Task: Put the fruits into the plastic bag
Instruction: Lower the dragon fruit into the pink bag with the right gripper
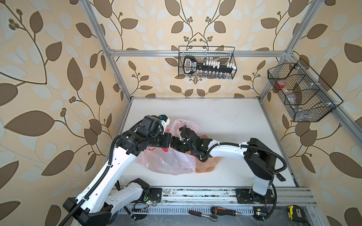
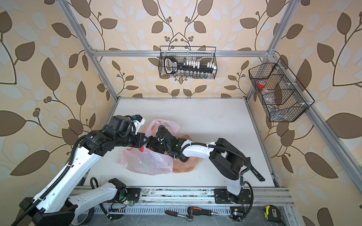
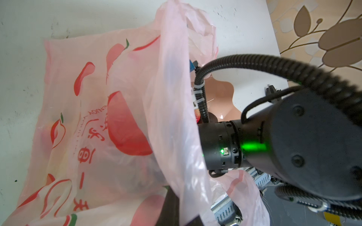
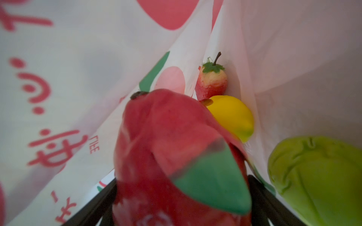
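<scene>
1. The right gripper [image 4: 182,193] is inside the plastic bag [image 1: 166,160]. Its jaws are spread wide around the dragon fruit [image 4: 166,137], which fills the gap between the black fingers [image 4: 103,197].
2. Deeper in the bag, past the dragon fruit, a strawberry [image 4: 212,84] and a lemon [image 4: 231,117] lie touching in a fold. A green pear [image 4: 317,180] sits just beside one finger.
3. The left gripper [image 1: 173,140] is closed and pinches the bag's mouth edge, holding a sheet of film raised. Taking the back wall as 12 o'clock in both top views, the left arm comes in from 8 o'clock and the right arm from 3 o'clock. They meet over the bag.
4. The bag lies at about 8 o'clock from the middle of the white tabletop [image 1: 225,121]. A peach scalloped plate [image 1: 209,167] sits against its 3 o'clock side. A dark round fruit [image 2: 184,159] shows on the plate under the right forearm.
5. Beige wallpaper [image 1: 58,78] with brown leaves lines an aluminium frame [image 1: 148,53]. One wire basket [image 1: 206,62] hangs at 12 o'clock and a mesh basket [image 1: 301,94] at 2 o'clock. At 6 o'clock lie a ratchet [image 1: 201,214] and a screwdriver [image 1: 225,211], and at the front right a tape measure [image 1: 295,213].
6. The bag is thin, crinkled, translucent pink, printed with red fruit and red lettering.
</scene>
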Robot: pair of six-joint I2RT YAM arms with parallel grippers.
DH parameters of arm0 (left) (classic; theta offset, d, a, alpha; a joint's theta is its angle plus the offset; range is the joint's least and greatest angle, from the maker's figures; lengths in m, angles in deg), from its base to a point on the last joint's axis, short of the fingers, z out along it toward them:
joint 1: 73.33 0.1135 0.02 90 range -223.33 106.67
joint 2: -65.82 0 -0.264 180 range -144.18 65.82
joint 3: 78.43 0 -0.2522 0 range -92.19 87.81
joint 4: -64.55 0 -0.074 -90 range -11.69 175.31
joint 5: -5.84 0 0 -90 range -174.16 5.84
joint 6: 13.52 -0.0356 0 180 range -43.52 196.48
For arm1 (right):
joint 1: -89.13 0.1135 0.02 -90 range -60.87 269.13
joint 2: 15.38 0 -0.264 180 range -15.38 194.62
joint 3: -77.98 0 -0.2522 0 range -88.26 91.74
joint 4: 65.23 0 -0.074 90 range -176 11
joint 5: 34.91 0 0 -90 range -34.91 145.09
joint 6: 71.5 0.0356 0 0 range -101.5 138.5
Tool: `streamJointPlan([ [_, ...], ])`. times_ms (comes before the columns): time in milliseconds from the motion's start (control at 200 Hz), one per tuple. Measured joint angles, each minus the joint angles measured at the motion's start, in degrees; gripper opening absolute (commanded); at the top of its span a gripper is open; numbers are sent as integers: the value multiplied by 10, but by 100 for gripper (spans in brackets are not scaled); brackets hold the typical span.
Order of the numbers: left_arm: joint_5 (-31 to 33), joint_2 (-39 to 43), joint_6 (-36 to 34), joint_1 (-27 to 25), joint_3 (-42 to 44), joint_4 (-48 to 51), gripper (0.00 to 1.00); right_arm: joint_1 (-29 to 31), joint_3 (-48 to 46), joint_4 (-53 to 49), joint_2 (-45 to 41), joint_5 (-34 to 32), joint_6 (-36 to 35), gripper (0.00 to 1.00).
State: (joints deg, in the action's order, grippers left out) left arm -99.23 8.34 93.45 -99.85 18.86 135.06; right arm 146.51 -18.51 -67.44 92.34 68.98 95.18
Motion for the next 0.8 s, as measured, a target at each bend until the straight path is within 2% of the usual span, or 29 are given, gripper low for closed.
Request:
streamJointPlan([
  [175, 0, 0, 0, 0, 0, -1, 0, 2, 31, -2, 28, 0, 14, 53],
  [395, 0, 0, 0, 0, 0, -8, 0, 2, 38, 12, 62, 5, 41, 88],
  [615, 2, 1, 0, 0, 0, -9, 0, 2, 40, 10, 61, 7, 40, 100],
  [800, 5, 1, -1, 0, 0, -8, 0, 2, 40, -25, 40, 10, 25, 100],
])
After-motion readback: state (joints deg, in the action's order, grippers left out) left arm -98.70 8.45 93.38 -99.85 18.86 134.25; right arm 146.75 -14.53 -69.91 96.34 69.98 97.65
